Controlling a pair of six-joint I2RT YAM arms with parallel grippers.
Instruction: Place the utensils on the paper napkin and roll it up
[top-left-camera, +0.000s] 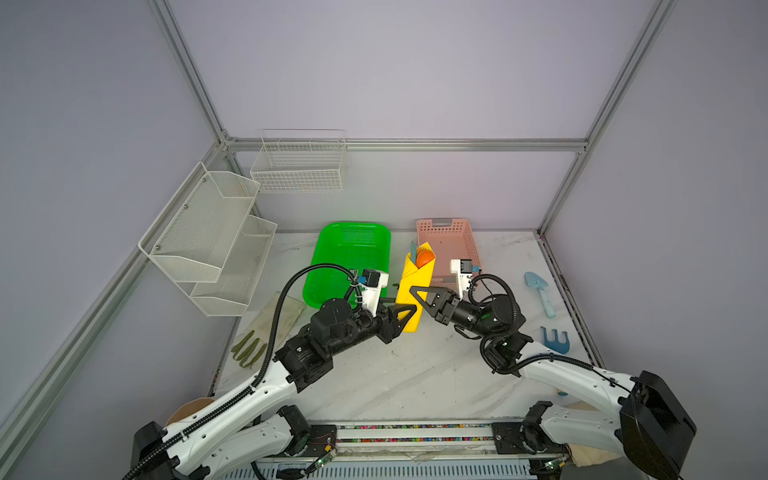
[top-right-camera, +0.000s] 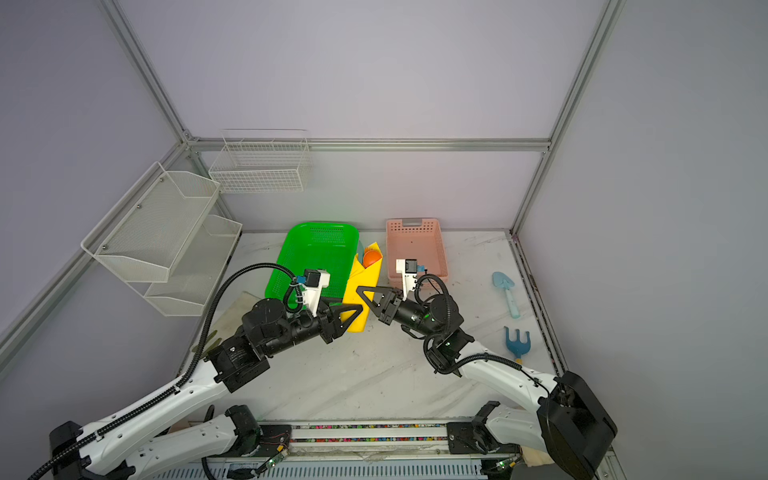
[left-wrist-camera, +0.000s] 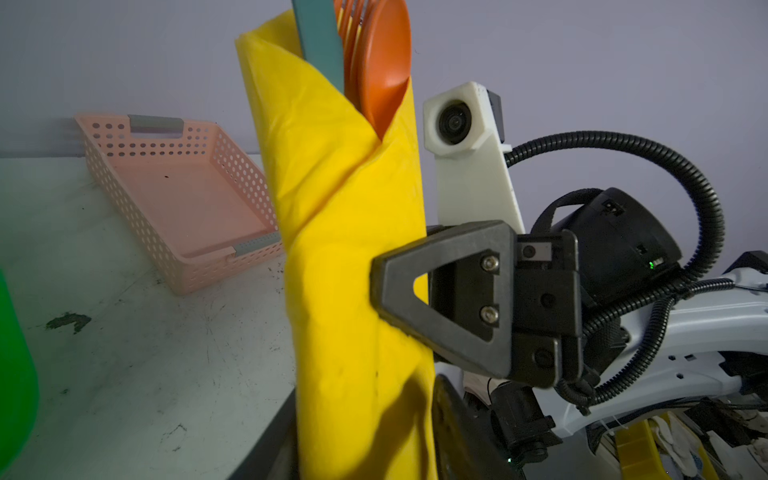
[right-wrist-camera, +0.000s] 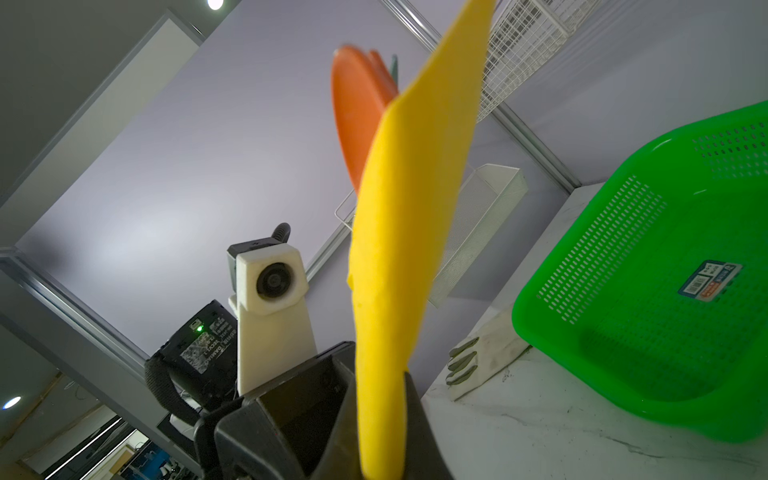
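Note:
The yellow paper napkin (top-left-camera: 409, 291) (top-right-camera: 360, 286) is wrapped into an upright roll and held off the table by my right arm. The utensils stick out of its top: an orange spoon (top-left-camera: 424, 258) (left-wrist-camera: 386, 62) (right-wrist-camera: 353, 116), an orange fork (left-wrist-camera: 347, 16) and a dull teal piece (left-wrist-camera: 320, 37). My right gripper (top-left-camera: 415, 291) (right-wrist-camera: 380, 415) is shut on the middle of the roll. My left gripper (top-left-camera: 410, 311) (left-wrist-camera: 365, 457) is closing on the roll lower down, with its jaws on both sides of the paper.
A green basket (top-left-camera: 353, 257) lies left of the roll and a pink basket (top-left-camera: 449, 237) behind it. A light blue shovel (top-left-camera: 540, 291) and a blue rake (top-left-camera: 555, 338) lie at the right. Cream gloves (top-left-camera: 266, 328) lie at the left, under white wire shelves (top-left-camera: 208, 232).

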